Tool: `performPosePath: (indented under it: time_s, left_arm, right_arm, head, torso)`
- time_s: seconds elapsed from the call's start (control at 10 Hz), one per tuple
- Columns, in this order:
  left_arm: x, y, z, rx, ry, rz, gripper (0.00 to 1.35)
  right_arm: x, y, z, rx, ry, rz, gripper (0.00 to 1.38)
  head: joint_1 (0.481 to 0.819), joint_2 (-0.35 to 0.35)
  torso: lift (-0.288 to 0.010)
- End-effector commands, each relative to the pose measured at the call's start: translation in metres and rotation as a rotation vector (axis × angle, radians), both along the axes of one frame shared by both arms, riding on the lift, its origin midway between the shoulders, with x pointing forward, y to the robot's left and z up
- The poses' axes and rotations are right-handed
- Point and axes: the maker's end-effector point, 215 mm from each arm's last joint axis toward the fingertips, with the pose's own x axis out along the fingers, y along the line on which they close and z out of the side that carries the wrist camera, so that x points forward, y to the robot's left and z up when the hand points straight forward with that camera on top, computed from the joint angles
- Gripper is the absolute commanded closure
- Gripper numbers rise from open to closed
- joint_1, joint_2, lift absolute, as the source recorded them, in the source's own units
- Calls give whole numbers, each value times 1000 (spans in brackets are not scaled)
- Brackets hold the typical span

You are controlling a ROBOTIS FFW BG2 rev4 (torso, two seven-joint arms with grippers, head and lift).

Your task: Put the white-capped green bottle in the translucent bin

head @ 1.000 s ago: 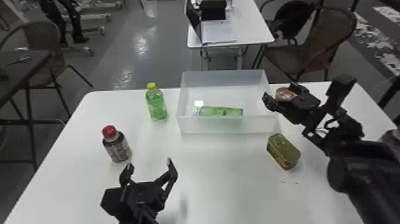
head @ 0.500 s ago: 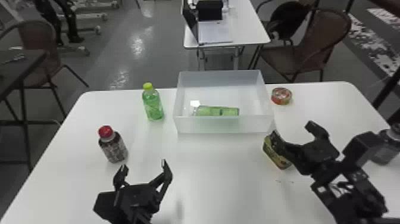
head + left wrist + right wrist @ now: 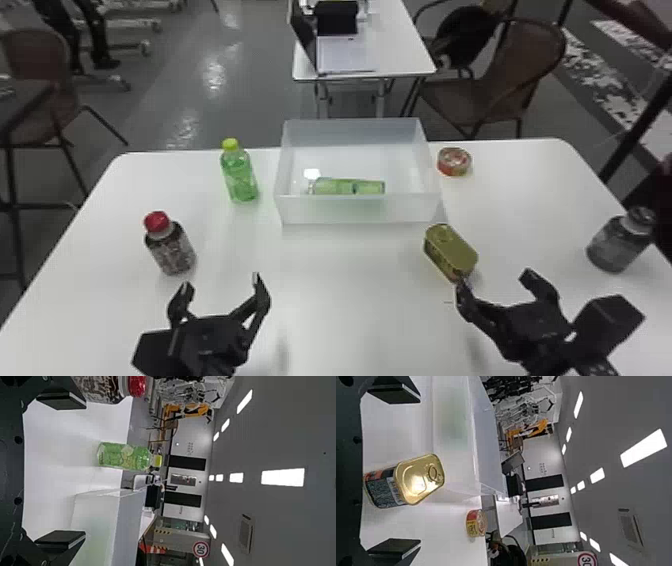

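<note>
Inside the translucent bin [image 3: 357,209], behind its front wall, a green bottle [image 3: 345,187] lies on its side; its cap is hard to make out at the left end. My left gripper [image 3: 222,282] is open over the near left of the table, nothing between its fingers; in the left wrist view the left gripper [image 3: 61,471] again stands wide. At the near right my right gripper [image 3: 492,280] is also open, just in front of the gold tin, and the right wrist view shows the right gripper [image 3: 394,473] with its fingers apart.
Left of the bin stands a green bottle with a yellow-green cap [image 3: 240,175]. A red-capped dark bottle [image 3: 171,247] is nearer. The gold tin [image 3: 450,252], a round can [image 3: 454,161] and a dark bottle [image 3: 620,242] are on the right.
My right gripper has drawn back from beside the bin's right side toward the near right of the table, uncovering the round can and the gold tin. The left arm shows little movement.
</note>
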Motion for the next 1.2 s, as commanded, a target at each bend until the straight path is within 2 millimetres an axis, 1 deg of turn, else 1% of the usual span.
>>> performPosePath:
  time_s: [0.0, 0.5, 0.7, 1.1]
  left_arm:
    - [0, -2, -1, 7, 4, -6, 150]
    - [1, -3, 0, 14, 5, -13, 150]
    - [-1, 0, -2, 21, 13, -12, 150]
    - [1, -2, 1, 34, 11, -18, 150]
  right_arm:
    - [0, 5, 7, -35, -19, 10, 32]
    - [1, 6, 6, -56, -22, 14, 32]
    - [2, 9, 10, -64, -35, 12, 32]
    - [2, 10, 14, -75, -52, 13, 32]
  head:
    - [695, 44]
    - [695, 49]
    - [695, 50]
    - [695, 55]
  torso:
    - [-114]
    - [-114]
    - [-114]
    - [-114]
